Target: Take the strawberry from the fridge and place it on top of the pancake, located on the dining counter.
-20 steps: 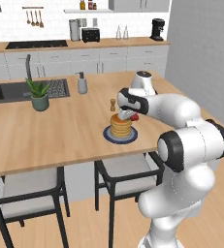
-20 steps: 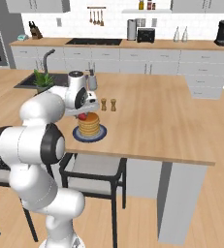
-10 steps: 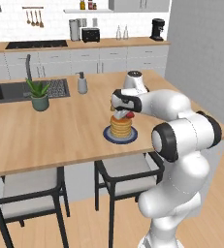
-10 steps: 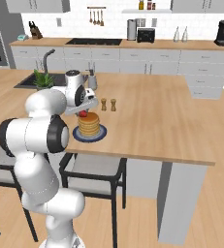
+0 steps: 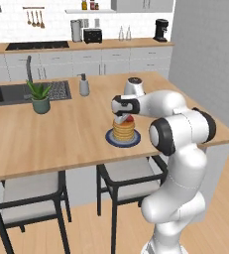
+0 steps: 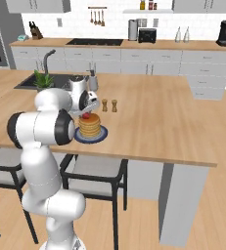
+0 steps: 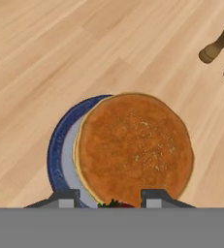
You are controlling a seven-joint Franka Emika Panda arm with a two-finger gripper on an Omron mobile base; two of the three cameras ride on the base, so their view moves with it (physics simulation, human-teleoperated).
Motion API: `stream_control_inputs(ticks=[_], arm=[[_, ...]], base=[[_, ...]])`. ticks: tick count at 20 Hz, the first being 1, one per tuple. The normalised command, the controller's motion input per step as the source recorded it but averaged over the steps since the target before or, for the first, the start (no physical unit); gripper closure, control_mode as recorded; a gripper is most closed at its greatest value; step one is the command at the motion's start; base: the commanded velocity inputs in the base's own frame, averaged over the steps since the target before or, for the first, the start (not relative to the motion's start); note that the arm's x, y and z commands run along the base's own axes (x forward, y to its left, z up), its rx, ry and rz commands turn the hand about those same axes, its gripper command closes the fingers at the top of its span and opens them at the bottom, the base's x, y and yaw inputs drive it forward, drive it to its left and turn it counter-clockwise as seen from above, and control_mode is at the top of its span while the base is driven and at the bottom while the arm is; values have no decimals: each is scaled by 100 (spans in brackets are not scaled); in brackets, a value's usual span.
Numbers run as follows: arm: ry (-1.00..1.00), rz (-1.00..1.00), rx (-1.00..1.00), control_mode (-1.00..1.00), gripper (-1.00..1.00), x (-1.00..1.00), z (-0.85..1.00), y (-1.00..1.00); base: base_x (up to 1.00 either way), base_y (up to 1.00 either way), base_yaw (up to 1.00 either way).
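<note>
at my fingertips: my gripper (image 7: pixel 109 201) hangs just above the near edge of the pancake stack, its two dark tips set a little apart with the strawberry (image 7: pixel 114 204) clamped between them.
strawberry: a small dark-red berry with a bit of green showing in the hand view; in the base views it sits as a red dot (image 5: pixel 129 118) right over the top of the stack, at the end of my gripper (image 5: pixel 124 118).
pancake (image 7: pixel 135 150): golden-brown round stack, its top bare, resting on a dark blue plate (image 7: pixel 57 145) and shifted toward one side of it so a crescent of rim shows.
dining counter (image 5: pixel 61 134): light wood, carrying the plate near its front edge, above two black-framed stools (image 5: pixel 29 198).
shakers (image 6: pixel 109 105): two small brown ones standing close together, just beyond the plate.
farther along the counter: a potted plant (image 5: pixel 39 96) beside the dark inset sink (image 5: pixel 9 93), and a grey soap dispenser (image 5: pixel 84 85).
back wall: white cabinets, a toaster (image 6: pixel 147 35) and a black coffee machine (image 6: pixel 225 33) on the far counter.
</note>
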Motion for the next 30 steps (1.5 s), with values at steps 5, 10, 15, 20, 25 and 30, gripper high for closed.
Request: stream_control_inputs(ticks=[5,10,15,20,25,30], arm=[[-1,2,-3,-100,100,20,-8,0],[-4,2,-3,-100,100,17,-1,1],[-2,5,0,-100,100,0,-16,2],[-1,5,0,-100,100,3,-16,1],[-3,3,0,-100,100,24,0,0],[-5,4,0,-100,-100,19,-1,0]], base=[[0,0,0],[0,0,0],[0,0,0],[0,0,0],[0,0,0],[0,0,0]])
